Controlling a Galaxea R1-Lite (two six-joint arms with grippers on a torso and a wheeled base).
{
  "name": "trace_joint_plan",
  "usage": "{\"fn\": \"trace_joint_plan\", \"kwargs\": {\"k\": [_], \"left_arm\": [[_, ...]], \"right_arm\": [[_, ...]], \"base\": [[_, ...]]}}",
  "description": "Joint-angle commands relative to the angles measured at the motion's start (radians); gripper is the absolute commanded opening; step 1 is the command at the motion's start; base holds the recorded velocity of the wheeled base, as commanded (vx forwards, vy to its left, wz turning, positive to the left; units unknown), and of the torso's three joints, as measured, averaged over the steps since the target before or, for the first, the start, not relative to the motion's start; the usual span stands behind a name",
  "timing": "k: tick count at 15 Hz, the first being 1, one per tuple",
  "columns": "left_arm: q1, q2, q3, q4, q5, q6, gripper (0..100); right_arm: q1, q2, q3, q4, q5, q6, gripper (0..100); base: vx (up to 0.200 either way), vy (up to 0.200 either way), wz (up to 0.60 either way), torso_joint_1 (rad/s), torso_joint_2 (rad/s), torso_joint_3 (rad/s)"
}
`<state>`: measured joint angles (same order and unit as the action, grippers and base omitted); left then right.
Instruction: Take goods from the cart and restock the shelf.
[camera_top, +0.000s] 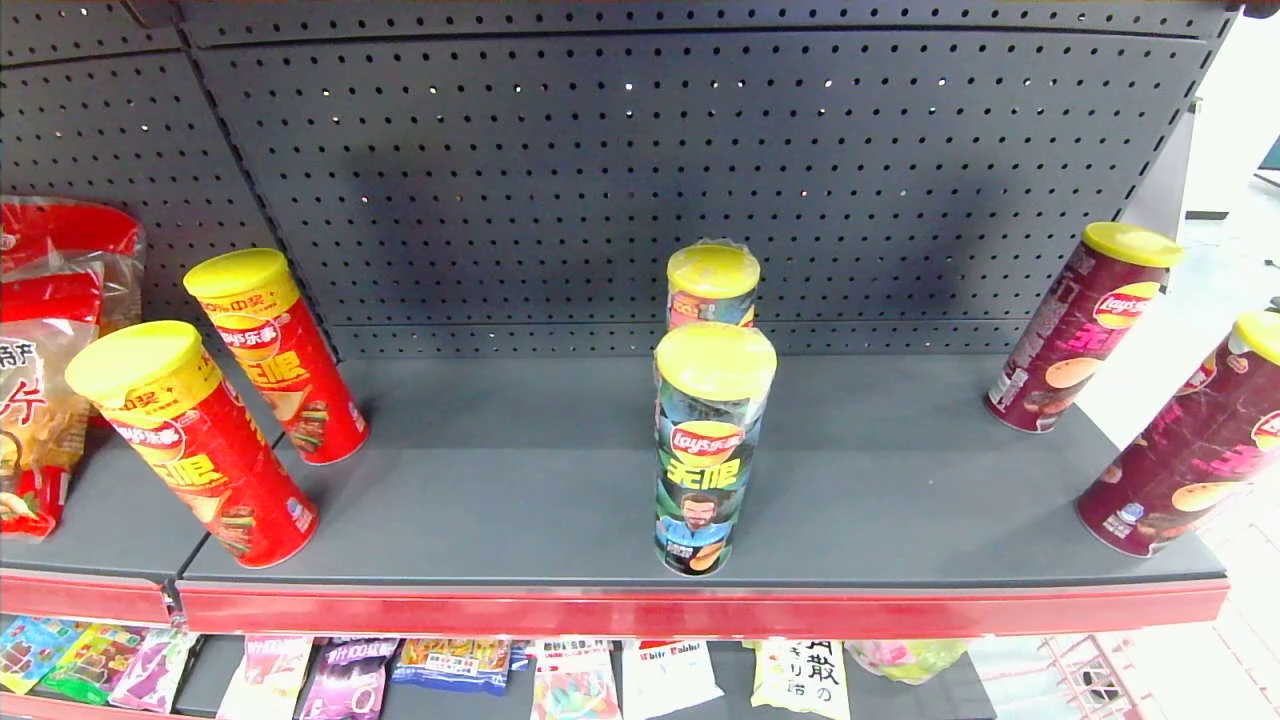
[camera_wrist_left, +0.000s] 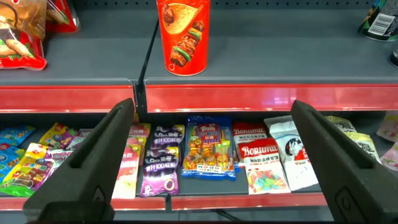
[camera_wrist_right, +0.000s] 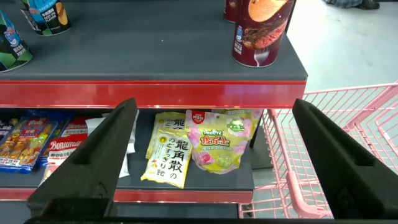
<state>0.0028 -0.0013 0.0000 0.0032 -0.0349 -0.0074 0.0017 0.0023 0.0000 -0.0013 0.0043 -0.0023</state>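
On the grey shelf (camera_top: 520, 500) stand chip cans with yellow lids: two red ones (camera_top: 190, 440) at the left, two blue-green ones (camera_top: 705, 445) in the middle, two maroon ones (camera_top: 1085, 325) at the right. My left gripper (camera_wrist_left: 211, 186) is open and holds nothing. It faces the shelf's red front edge below a red can (camera_wrist_left: 185, 37). My right gripper (camera_wrist_right: 211, 186) is open too, with nothing in it, in front of the shelf's right end below a maroon can (camera_wrist_right: 261, 31). The pink wire cart (camera_wrist_right: 348, 149) stands to the right of the shelf.
Snack bags (camera_top: 40, 370) fill the neighbouring shelf bay at the left. The lower shelf holds rows of candy packets (camera_wrist_left: 208, 146), with yellow and green bags (camera_wrist_right: 224, 143) near its right end. A perforated back panel (camera_top: 640, 170) closes the shelf behind the cans.
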Motion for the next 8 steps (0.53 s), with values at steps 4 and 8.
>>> {"fn": "trace_joint_plan", "kwargs": {"k": [4,8], "left_arm": [[0.000,0.001,0.000,0.000,0.000,0.000,100],[0.000,0.001,0.000,0.000,0.000,0.000,100]], "right_arm": [[0.000,0.001,0.000,0.000,0.000,-0.001,100],[0.000,0.001,-0.002,0.000,0.000,-0.001,100]], "base": [[0.000,0.000,0.00,0.000,0.00,0.000],[0.000,0.000,0.00,0.000,0.00,0.000]]}}
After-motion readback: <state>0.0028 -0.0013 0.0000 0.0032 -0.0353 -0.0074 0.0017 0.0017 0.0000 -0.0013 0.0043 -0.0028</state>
